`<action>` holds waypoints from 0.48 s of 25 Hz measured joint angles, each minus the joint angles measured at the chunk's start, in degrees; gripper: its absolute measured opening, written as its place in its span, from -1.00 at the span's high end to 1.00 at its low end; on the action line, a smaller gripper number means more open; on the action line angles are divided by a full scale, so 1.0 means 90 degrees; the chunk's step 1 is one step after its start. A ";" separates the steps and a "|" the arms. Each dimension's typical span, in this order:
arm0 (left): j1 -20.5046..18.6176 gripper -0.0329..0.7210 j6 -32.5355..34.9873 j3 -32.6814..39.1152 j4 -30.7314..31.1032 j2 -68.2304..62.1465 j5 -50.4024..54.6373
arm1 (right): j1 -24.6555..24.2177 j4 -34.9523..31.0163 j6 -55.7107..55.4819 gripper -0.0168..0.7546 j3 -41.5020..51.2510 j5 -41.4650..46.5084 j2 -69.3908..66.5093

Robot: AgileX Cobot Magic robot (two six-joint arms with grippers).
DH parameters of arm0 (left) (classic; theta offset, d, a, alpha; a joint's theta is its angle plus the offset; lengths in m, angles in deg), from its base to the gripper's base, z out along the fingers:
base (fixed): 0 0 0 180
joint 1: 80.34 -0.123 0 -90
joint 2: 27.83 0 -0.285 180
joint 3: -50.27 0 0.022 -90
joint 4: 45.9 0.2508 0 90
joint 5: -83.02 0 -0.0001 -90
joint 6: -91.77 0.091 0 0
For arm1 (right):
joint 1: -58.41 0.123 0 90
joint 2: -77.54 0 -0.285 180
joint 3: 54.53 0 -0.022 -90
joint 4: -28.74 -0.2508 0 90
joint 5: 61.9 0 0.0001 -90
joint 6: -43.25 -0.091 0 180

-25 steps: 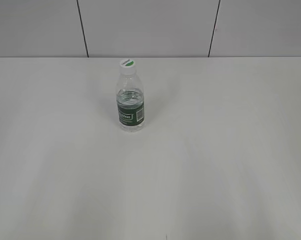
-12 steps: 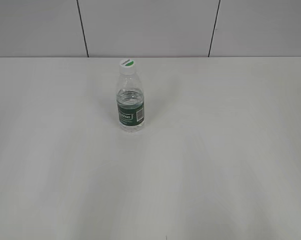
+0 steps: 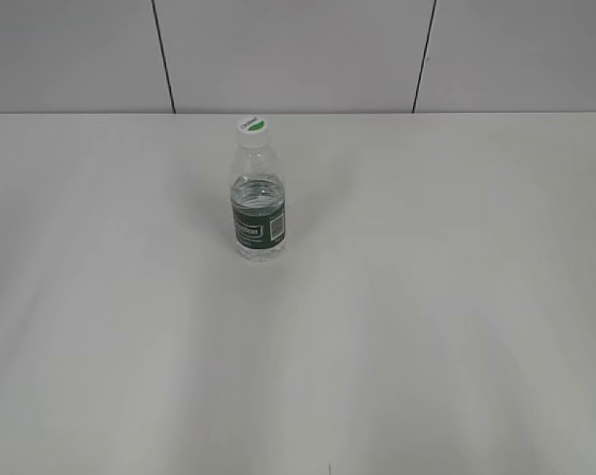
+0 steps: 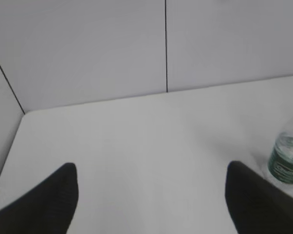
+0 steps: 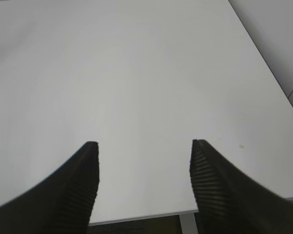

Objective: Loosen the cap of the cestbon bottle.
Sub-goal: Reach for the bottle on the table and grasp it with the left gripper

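The cestbon bottle [image 3: 257,213] stands upright on the white table, left of centre in the exterior view. It is clear plastic with a dark green label band. Its white cap [image 3: 251,127] with a green mark sits on top. Neither gripper shows in the exterior view. In the left wrist view the bottle's lower part [image 4: 285,161] is at the right edge, its cap out of frame. My left gripper [image 4: 151,170] is open and empty, well left of the bottle. My right gripper [image 5: 144,145] is open and empty over bare table.
The white table [image 3: 427,297] runs back to a grey panelled wall [image 3: 298,49]. The table's left edge meets a side wall [image 4: 3,141] in the left wrist view. The table's near edge [image 5: 141,218] shows under the right gripper.
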State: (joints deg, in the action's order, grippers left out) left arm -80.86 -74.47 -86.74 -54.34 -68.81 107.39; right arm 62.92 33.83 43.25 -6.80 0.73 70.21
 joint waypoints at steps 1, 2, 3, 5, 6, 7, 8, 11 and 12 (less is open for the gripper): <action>0.0000 -0.58 0.0096 0.0000 -0.0016 -0.0239 -0.0391 | 0.0000 0.0000 0.0000 -0.22 0.0000 0.0000 0.0000; 0.0000 -0.56 0.0169 0.0000 -0.0021 -0.0525 -0.0773 | 0.0000 0.0000 0.0000 -0.22 0.0000 0.0000 0.0000; 0.0000 -0.53 0.0206 0.0000 -0.0028 -0.0814 -0.1082 | 0.0000 0.0000 0.0000 -0.22 0.0000 0.0000 0.0000; 0.0000 -0.46 0.0245 0.0000 -0.0033 -0.1377 -0.1766 | 0.0000 0.0000 0.0000 -0.22 0.0000 0.0000 0.0000; 0.0000 -0.42 0.0253 0.0000 -0.0035 -0.1789 -0.2074 | 0.0000 0.0000 0.0000 -0.22 0.0000 0.0000 0.0000; 0.0000 -0.37 0.0269 0.0000 -0.0054 -0.2064 -0.2278 | 0.0000 0.0000 0.0000 -0.22 0.0000 0.0000 0.0000; 0.0000 -0.34 0.0274 0.0000 -0.0069 -0.2317 -0.2567 | 0.0000 0.0000 0.0000 -0.22 0.0000 0.0000 0.0000; 0.0035 -0.29 0.0274 0.0000 -0.0127 -0.3070 -0.3433 | 0.0000 0.0000 0.0000 -0.22 0.0000 0.0000 0.0000; 0.0069 -0.28 0.0247 0.0000 -0.0127 -0.3302 -0.3740 | 0.0000 0.0000 0.0000 -0.22 0.0000 0.0000 0.0000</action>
State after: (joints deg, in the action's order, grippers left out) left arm -80.24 -72.24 -86.74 -55.48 -98.52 73.73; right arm 62.92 33.83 43.25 -6.80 0.73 70.21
